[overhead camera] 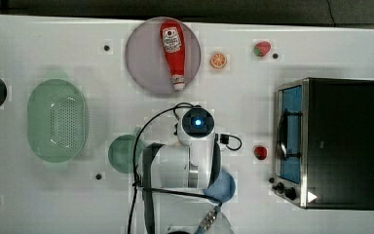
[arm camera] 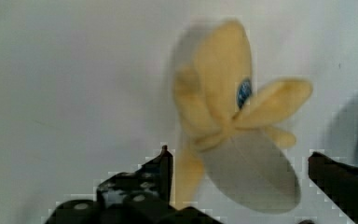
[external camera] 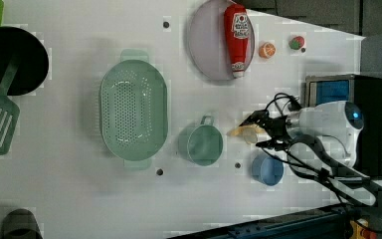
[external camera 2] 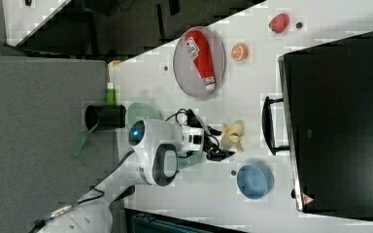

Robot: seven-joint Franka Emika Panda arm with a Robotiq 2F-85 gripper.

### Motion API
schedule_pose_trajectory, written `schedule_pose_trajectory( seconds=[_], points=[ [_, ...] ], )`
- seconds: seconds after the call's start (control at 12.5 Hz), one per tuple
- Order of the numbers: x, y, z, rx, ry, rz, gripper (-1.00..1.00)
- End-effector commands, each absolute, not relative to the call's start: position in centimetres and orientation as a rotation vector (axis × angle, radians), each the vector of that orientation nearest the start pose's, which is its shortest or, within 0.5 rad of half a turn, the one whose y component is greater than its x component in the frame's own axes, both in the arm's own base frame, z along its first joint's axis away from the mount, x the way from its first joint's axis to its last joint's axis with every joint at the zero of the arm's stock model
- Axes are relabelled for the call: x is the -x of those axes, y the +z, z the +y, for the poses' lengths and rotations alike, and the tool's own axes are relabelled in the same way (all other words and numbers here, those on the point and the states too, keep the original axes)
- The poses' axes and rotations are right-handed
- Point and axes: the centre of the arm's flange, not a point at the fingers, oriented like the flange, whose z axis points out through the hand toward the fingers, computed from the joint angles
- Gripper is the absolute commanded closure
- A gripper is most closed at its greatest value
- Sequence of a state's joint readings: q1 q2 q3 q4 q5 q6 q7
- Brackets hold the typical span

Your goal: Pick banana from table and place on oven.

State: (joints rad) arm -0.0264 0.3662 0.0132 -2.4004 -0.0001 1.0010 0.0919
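Nearest the wrist camera: gripper (arm camera: 237, 177) spread wide, dark fingers (arm camera: 144, 179) flanking the banana (arm camera: 223, 107) without pinching it. Nothing grasped yet.

Largest piece in sight, the oven (overhead camera: 343, 141), stood at the top view's right edge of the white worktop (overhead camera: 53, 195), black top bare, glass door facing the arm. No banana on it, so placement not done.

Next in size, a green colander (overhead camera: 57, 120) well off toward the top view's left, then a grey plate (overhead camera: 143, 63) carrying a red ketchup bottle (overhead camera: 173, 51). Smaller again, a green cup (external camera: 204, 144) and a blue bowl (external camera: 267, 168), both near the gripper (external camera: 263, 132) in the left view.

Smallest last: banana (external camera 2: 234, 135) lay peeled open on the worktop, flaps splayed, just ahead of the gripper (external camera 2: 221, 143) in the right view, between it and the oven door handle. Orange slice (overhead camera: 218, 60) and two strawberries (overhead camera: 261, 48) sat well apart from it.

Judged as early going: approach about finished, with closing on the fruit, lifting, carrying across and setting down on the oven top all left to do.
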Motion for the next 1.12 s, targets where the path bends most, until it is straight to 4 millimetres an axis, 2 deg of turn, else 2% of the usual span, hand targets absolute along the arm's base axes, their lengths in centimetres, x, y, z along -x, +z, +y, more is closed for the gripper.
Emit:
schedule_pose_trajectory(
  seconds=[0.08,0.4,0.56,0.64,0.8,0.96,1.12],
  points=[
    [-48.4,16.3,0.4,2.868,0.155,1.378,-0.92],
    [-48.6,16.2,0.6,2.864,0.132,1.371,0.07],
    [-48.6,16.2,0.6,2.863,0.125,1.368,0.49],
    [-48.7,16.4,0.7,2.861,0.118,1.366,0.59],
    [-49.3,18.2,0.8,2.85,0.066,1.356,0.59],
    [-50.3,22.3,1.1,2.828,-0.03,1.337,0.59],
    [-51.1,27.9,1.0,2.809,-0.101,1.328,0.59]
  ],
)
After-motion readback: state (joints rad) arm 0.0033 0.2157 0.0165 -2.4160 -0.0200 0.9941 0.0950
